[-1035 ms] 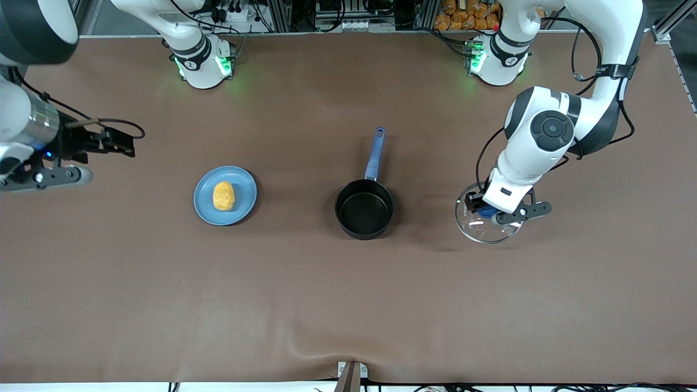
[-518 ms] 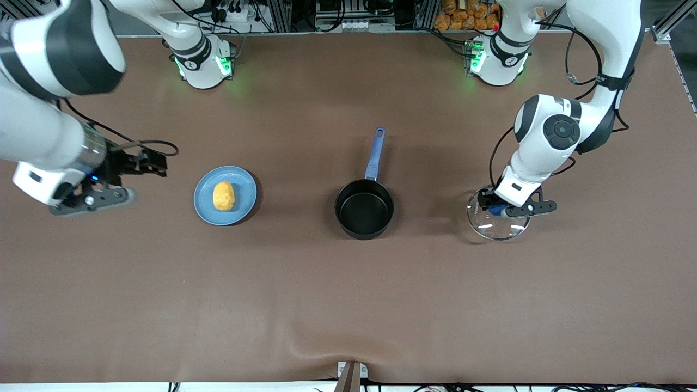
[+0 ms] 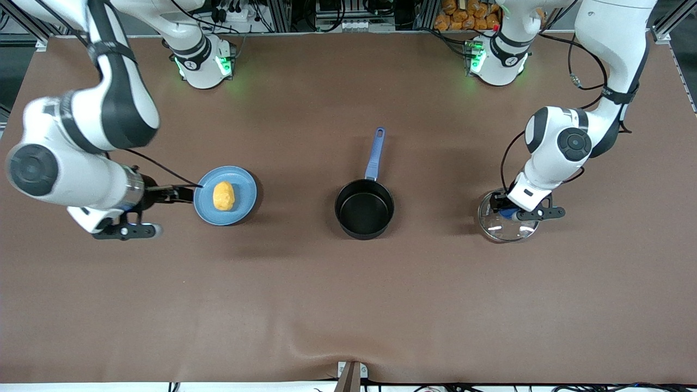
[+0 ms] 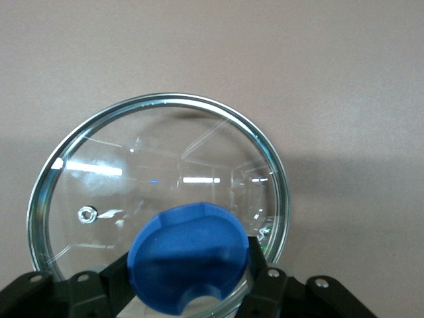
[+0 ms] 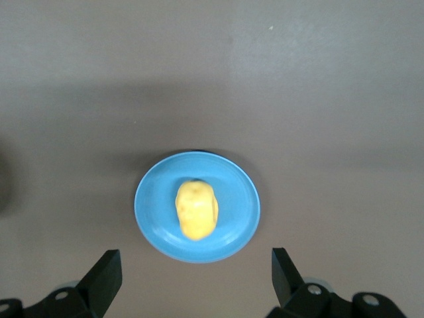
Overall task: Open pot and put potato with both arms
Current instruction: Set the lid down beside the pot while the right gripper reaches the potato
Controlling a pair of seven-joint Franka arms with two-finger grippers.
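Observation:
The black pot (image 3: 364,209) stands uncovered in the middle of the table, its blue handle (image 3: 374,155) pointing toward the robots' bases. Its glass lid (image 3: 503,230) (image 4: 165,165) is low at the table toward the left arm's end, and I cannot tell if it rests there. My left gripper (image 3: 507,211) (image 4: 189,281) is shut on the lid's blue knob (image 4: 189,255). The yellow potato (image 3: 223,196) (image 5: 196,209) lies on a blue plate (image 3: 242,206) (image 5: 156,218). My right gripper (image 3: 177,190) (image 5: 196,281) hangs open above the table beside the plate's edge, holding nothing.
The brown table cover (image 3: 348,305) has a slight wrinkle at its edge nearest the front camera. The arm bases (image 3: 201,62) stand along the edge farthest from that camera.
The left gripper has carried the lid away from the pot toward the left arm's end and lower. The right arm has swung in toward the plate.

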